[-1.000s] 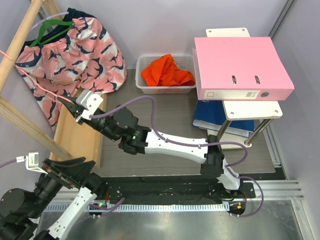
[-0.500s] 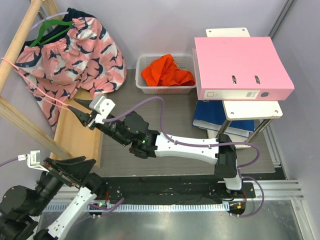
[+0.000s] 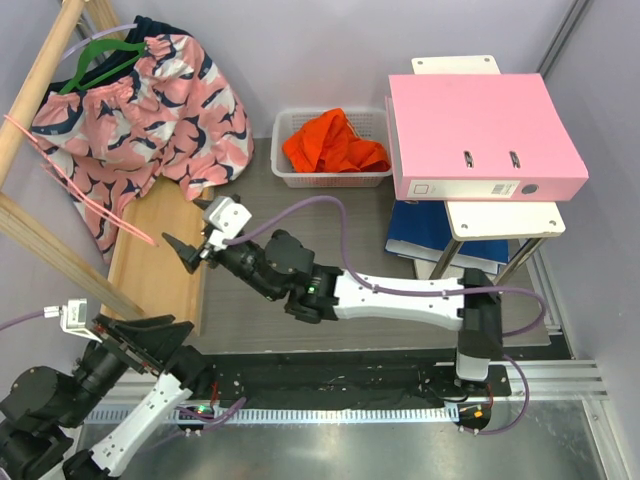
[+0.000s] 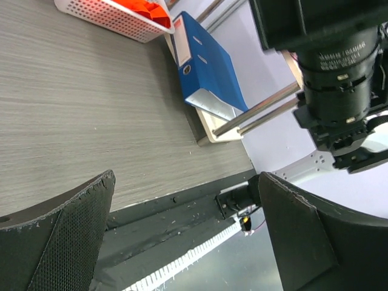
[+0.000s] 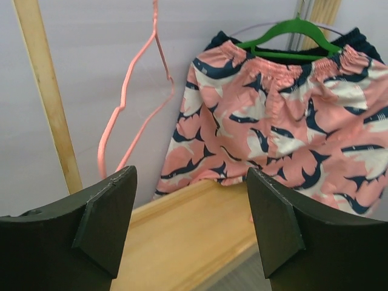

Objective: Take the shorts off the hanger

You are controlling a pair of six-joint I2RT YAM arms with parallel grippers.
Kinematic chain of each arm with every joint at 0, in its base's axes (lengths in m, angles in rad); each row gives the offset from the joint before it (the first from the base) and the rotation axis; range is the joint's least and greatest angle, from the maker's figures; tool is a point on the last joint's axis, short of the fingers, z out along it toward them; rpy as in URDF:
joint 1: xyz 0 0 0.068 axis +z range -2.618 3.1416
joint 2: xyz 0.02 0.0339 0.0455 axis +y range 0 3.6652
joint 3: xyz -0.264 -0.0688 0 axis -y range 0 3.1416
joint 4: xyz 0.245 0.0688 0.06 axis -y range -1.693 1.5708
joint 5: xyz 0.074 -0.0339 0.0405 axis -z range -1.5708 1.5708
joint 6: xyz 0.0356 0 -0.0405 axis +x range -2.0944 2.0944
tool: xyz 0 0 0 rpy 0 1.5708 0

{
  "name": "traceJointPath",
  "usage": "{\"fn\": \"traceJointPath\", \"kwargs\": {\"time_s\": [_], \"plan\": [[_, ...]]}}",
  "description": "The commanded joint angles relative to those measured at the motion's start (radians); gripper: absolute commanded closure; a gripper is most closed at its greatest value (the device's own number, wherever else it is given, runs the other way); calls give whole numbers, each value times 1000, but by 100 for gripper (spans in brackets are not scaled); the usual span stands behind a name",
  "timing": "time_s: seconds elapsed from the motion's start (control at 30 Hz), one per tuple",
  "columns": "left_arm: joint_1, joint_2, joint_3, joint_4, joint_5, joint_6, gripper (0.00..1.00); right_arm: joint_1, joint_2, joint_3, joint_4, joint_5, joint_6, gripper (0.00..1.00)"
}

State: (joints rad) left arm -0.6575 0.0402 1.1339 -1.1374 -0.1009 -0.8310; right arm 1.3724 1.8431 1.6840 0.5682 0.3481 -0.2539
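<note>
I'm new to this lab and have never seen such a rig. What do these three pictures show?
Two robot arms are bolted to a table edge. One picture looks down from overhead. The other two come from cameras on each wrist, with that arm's dark fingers in frame. The right gripper, open and empty, points at the bare pink hanger hanging at the wooden rack, beside a patterned garment on a green hanger. The left gripper is also open and empty. The orange shorts lie in the white basket, next to binders.
</note>
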Motion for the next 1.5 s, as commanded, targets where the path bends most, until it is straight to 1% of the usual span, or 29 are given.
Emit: {"fn": "traceJointPath", "kwargs": {"time_s": [0.0, 0.13, 0.17, 0.23, 0.27, 0.33, 0.37, 0.5, 0.53, 0.7, 0.77, 0.83, 0.87, 0.9, 0.97, 1.07, 1.1, 1.13, 1.17, 1.2, 1.23, 1.27, 1.33, 1.37, 1.4, 1.43, 1.47], "plan": [[-34, -10, -37, 28, -8, -6, 0, -1, -200, -133, 1, 92, 67, 22], [-48, -10, -127, 118, 42, -17, 0, -3, -341, -302, -47, 144, 154, 22], [-48, -10, -169, 140, 61, -20, 0, -1, -366, -373, -54, 159, 198, 22], [-48, -7, -210, 198, 75, -29, 0, -1, -448, -446, -86, 166, 252, 22], [-48, -3, -250, 221, 87, -31, 0, -1, -478, -510, -99, 175, 302, 22], [-48, 4, -289, 279, 95, -36, 0, -2, -557, -567, -148, 177, 358, 21], [-48, 15, -324, 298, 95, -40, 0, -1, -590, -622, -175, 173, 408, 21], [-47, 56, -410, 424, 154, -56, 0, -1, -723, -745, -235, 158, 504, 21], [-48, 67, -439, 444, 162, -60, 0, -1, -773, -783, -251, 155, 513, 21], [-48, 142, -513, 583, 205, -80, 0, -3, -901, -882, -340, 175, 551, 21], [-48, 176, -540, 616, 214, -85, 0, -2, -958, -938, -361, 209, 568, 21], [-48, 200, -572, 660, 213, -99, 0, -2, -995, -981, -366, 267, 608, 21], [-48, 205, -586, 680, 214, -105, 0, -3, -1022, -1030, -366, 290, 620, 21], [-48, 210, -618, 724, 216, -124, 0, -3, -1033, -1053, -369, 313, 643, 21], [-48, 217, -658, 810, 230, -151, 0, -4, -1064, -1128, -375, 379, 731, 21], [-48, 225, -758, 905, 251, -218, 0, -7, -1111, -1259, -351, 411, 884, 21], [-48, 228, -784, 971, 257, -233, 0, -7, -1155, -1296, -341, 419, 931, 21], [-48, 230, -839, 1005, 265, -275, 0, -7, -1189, -1382, -329, 420, 974, 21], [-48, 234, -868, 1077, 277, -295, 0, -9, -1223, -1430, -277, 402, 1060, 21], [-48, 234, -897, 1116, 288, -315, 0, -9, -1296, -1480, -242, 388, 1090, 21], [-48, 236, -952, 1158, 294, -332, 0, -9, -1332, -1571, -205, 373, 1128, 21], [-48, 236, -979, 1189, 297, -364, 0, -9, -1366, -1615, -138, 353, 1177, 21], [-48, 230, -1040, 1245, 297, -379, 0, -9, -1456, -1726, -91, 313, 1222, 21], [-47, 227, -1056, 1251, 297, -382, 0, -9, -1484, -1750, -103, 312, 1251, 21], [-47, 216, -1082, 1248, 290, -382, 0, -9, -1505, -1765, -128, 315, 1325, 20], [-47, 208, -1094, 1246, 288, -381, 0, -9, -1547, -1781, -193, 309, 1355, 19], [-48, 202, -1108, 1248, 288, -382, 0, -10, -1565, -1788, -215, 298, 1377, 17]]}}
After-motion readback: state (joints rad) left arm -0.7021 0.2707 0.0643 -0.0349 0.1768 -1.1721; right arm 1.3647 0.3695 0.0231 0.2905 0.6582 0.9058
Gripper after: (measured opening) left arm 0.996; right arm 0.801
